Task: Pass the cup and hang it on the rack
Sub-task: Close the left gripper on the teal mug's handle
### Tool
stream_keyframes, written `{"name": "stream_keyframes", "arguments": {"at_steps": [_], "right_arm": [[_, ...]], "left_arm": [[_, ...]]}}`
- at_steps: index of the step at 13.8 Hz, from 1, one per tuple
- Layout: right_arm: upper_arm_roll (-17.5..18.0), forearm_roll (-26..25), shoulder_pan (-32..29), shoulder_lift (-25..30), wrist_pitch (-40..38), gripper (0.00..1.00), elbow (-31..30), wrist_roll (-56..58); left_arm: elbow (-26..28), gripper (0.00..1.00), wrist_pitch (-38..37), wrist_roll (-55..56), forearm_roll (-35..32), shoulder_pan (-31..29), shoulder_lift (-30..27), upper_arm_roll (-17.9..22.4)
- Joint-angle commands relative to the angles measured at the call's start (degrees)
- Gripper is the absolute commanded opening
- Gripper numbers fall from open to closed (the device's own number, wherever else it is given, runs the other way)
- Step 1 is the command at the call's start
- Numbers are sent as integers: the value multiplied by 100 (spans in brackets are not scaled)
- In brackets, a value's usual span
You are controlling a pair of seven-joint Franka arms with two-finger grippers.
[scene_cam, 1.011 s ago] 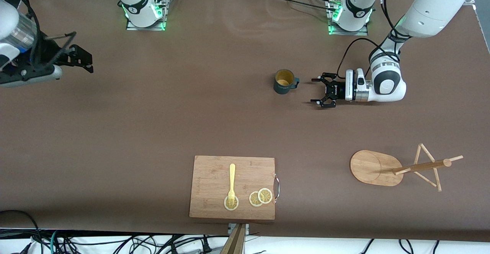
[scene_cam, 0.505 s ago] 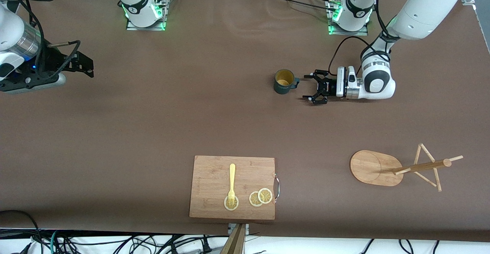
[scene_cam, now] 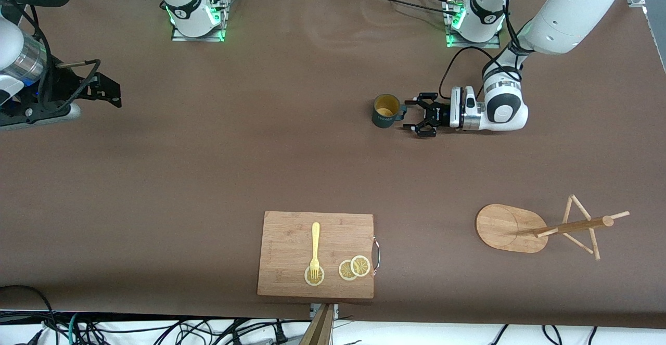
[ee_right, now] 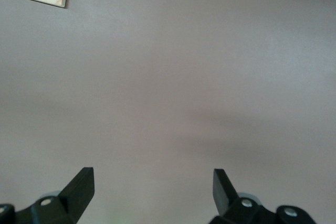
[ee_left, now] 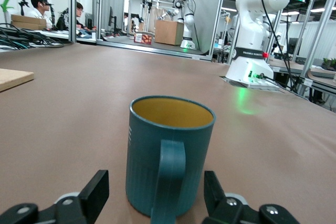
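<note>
The cup [scene_cam: 386, 111] stands upright on the table [scene_cam: 208, 168], toward the left arm's end, its handle turned to the left gripper [scene_cam: 413, 117]. That gripper lies level and low, spread wide, with 1 finger on each side of the handle (no contact visible in the left wrist view, where the cup [ee_left: 169, 154] sits between the fingers [ee_left: 96, 192]). The rack [scene_cam: 541, 228] stands nearer the front camera than the cup, well apart from it. The right gripper [scene_cam: 106, 87] waits over bare table at the right arm's end, fingers [ee_right: 79, 187] parted, holding nothing. A board [scene_cam: 316, 254] carries 1 fork [scene_cam: 315, 248] and 3 lemon slices [scene_cam: 354, 268].
</note>
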State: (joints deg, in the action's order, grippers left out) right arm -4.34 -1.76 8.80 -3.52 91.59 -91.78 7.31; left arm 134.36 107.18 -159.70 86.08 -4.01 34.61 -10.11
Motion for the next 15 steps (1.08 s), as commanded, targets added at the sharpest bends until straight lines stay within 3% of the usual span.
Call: {"name": "stream_keyframes", "arguments": {"at_steps": [1, 3, 5, 10, 15], "right_arm": [[293, -34, -300, -35, -45, 100, 126, 87], [310, -43, -300, -35, -45, 100, 126, 87], [328, -52, -291, -26, -45, 100, 134, 78], [311, -52, -300, -44, -10, 100, 134, 78], [311, -34, -326, -61, 34, 100, 134, 78]], "left_arm": [[170, 65, 40, -1582, 401, -38, 81, -97], [170, 14, 40, -1582, 409, -29, 133, -105], [170, 0, 31, -1582, 409, -64, 142, -105], [117, 0, -13, -1355, 418, -126, 98, -114], [-102, 0, -338, 638, 418, -170, -51, -123]]}}
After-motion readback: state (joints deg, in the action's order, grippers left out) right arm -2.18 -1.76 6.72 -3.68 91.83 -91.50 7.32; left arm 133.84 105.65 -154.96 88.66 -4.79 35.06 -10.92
